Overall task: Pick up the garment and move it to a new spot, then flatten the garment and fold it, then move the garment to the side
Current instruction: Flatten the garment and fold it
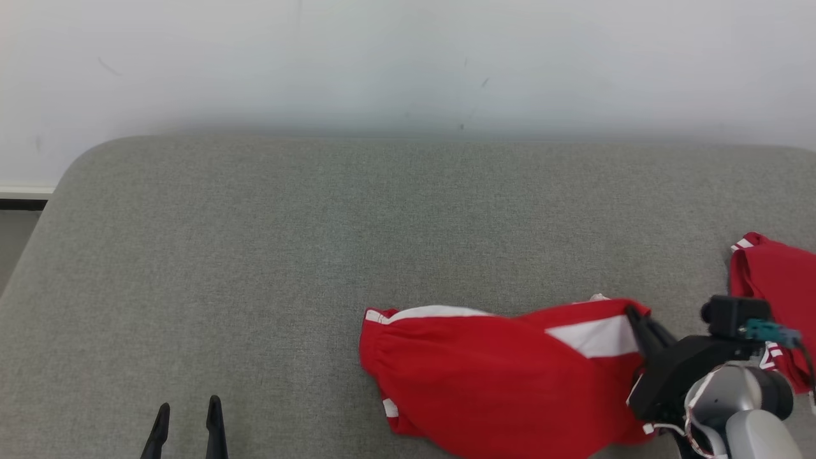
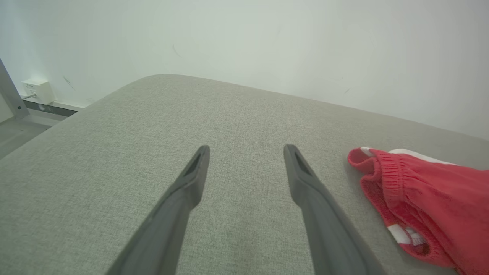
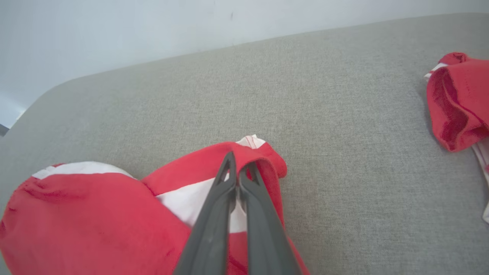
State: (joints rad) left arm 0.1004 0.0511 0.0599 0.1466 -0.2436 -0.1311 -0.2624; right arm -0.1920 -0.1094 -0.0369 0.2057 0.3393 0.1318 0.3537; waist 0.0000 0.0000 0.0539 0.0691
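On the grey cloth-covered counter (image 1: pixel 255 255), toward its near right part, lies the garment (image 1: pixel 497 376). It is red with white bands, rumpled, with a gathered elastic edge at its left end. Its far right corner stands up in a raised fold.

Right gripper (image 1: pixel 634 315) – fingers pressed together, pinching that raised fold. In the right wrist view the two dark fingers (image 3: pixel 225 198) lie across a white band, tips meeting at the red hem (image 3: pixel 263 152). The pale forearm and black wrist housing sit at the lower right of the head view, partly over the garment's right end.

Left gripper (image 1: pixel 188 414) – fingers spread wide, nothing between them. It hangs over bare counter at the lower left, well apart from the garment; from the left wrist view the elastic edge (image 2: pixel 386 172) shows off to the right of the fingers.

A second red piece (image 1: pixel 781 280) with white trim lies bunched at the counter's right edge, apart from the garment. A pale wall (image 1: pixel 408 64) runs behind the counter.
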